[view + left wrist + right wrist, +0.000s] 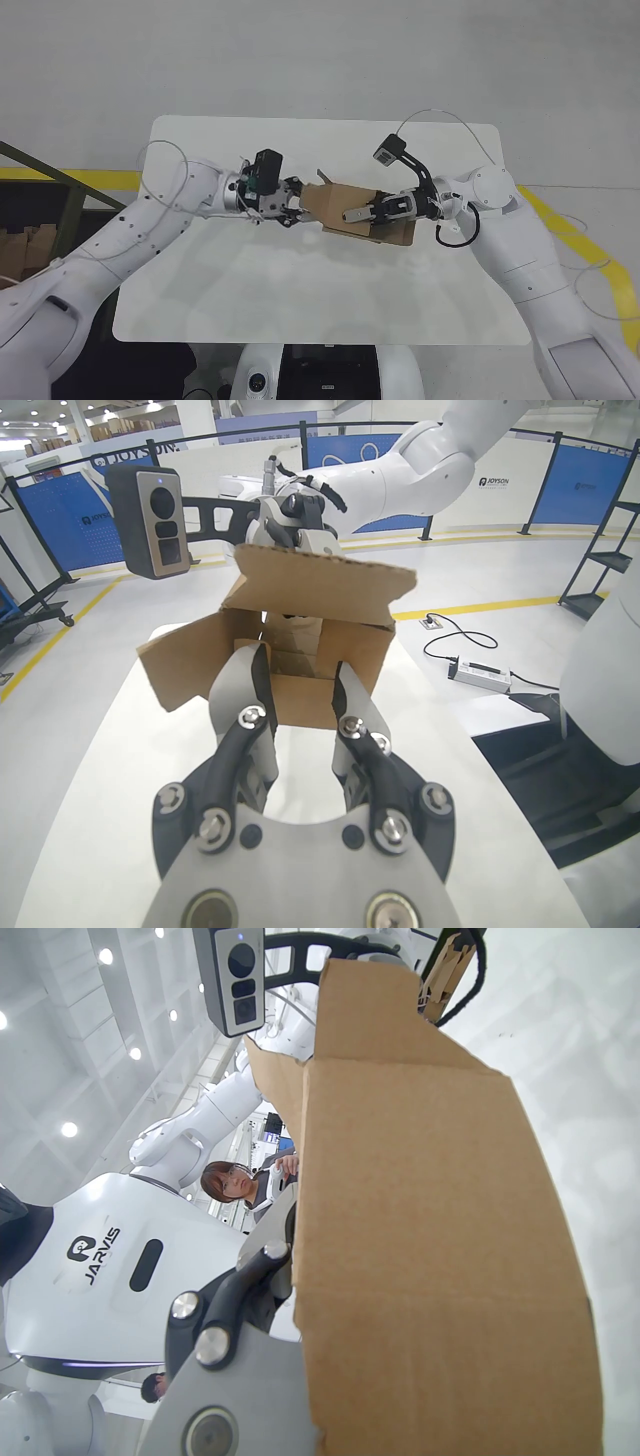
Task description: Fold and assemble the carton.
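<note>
Brown corrugated cardboard carton (340, 205), partly erected, plain kraft faces. It sits over the middle of the white table (200, 290), between the two grippers, tilted in the top view.

- Open end: faces the left gripper (299, 677). The top flap (325, 585) is raised and juts out over the mouth. One side flap (175, 665) is splayed outward. The lower flap (302, 702) lies level, in the gap between that gripper's fingers (230, 685).
- Left gripper: jaws apart. The white fingers with black inner pads have their tips at the carton's mouth, one on each side of the lower flap. Whether the pads touch the cardboard cannot be told.
- Right gripper (362, 213): at the carton's far end, lying over its upper face in the top view. In its own wrist view a broad carton panel (430, 1228) runs close past the camera and hides the far side of the gripper. Its jaws are closed on the cardboard.

Surroundings, left wrist view:
- Blue partition panels (582, 485) stand on black posts, some bearing a small dark logo and lettering.
- A grey power brick (480, 674) lies on the floor, its black cable running to a floor socket (432, 622).
- A black shelf rack (607, 560) stands near the brick.
- A yellow floor line (500, 604) runs beyond the table.
</note>
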Controlling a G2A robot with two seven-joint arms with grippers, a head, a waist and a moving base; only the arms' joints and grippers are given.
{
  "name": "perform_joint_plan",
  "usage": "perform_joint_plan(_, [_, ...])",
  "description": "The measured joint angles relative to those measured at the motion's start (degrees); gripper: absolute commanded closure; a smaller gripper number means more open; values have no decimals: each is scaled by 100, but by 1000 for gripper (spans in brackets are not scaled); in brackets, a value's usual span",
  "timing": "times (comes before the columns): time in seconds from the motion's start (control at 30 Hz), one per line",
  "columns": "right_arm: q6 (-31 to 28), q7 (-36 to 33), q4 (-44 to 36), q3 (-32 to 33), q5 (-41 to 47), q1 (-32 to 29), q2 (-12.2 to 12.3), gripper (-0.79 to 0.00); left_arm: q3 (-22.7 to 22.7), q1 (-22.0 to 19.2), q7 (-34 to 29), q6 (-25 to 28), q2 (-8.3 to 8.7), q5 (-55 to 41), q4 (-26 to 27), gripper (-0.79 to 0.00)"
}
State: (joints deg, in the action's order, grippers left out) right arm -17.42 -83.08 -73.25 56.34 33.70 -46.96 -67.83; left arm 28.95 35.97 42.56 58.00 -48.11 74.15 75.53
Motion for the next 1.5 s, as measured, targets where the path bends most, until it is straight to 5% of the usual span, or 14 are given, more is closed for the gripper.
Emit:
perform_joint_plan(0.33, [7, -52, -46, -36, -19, -41, 3, 0, 342, 155, 252, 0, 95, -281, -358, -317])
perform_joint_plan(0.47, [25, -30, -70, -76, -50, -59, -3, 0, 486, 208, 270, 0, 113, -545, -519, -391])
perform_joint_plan(0.53, [22, -30, -85, -95, -59, -61, -6, 0, 520, 216, 201, 0, 106, -656, -561, -736])
perform_joint_plan(0.57, [21, -32, -92, -105, -63, -61, -8, 0, 524, 218, 167, 0, 101, -699, -566, -785])
perform_joint_plan(1.1, [19, -78, -116, -161, -98, -38, -15, 0, 93, -41, 18, 0, 10, -1592, -835, -785])
perform_joint_plan(1.5, [46, -151, -279, -310, -199, -19, -36, 0, -54, -383, -1634, -18, -164, -3726, -1376, -785])
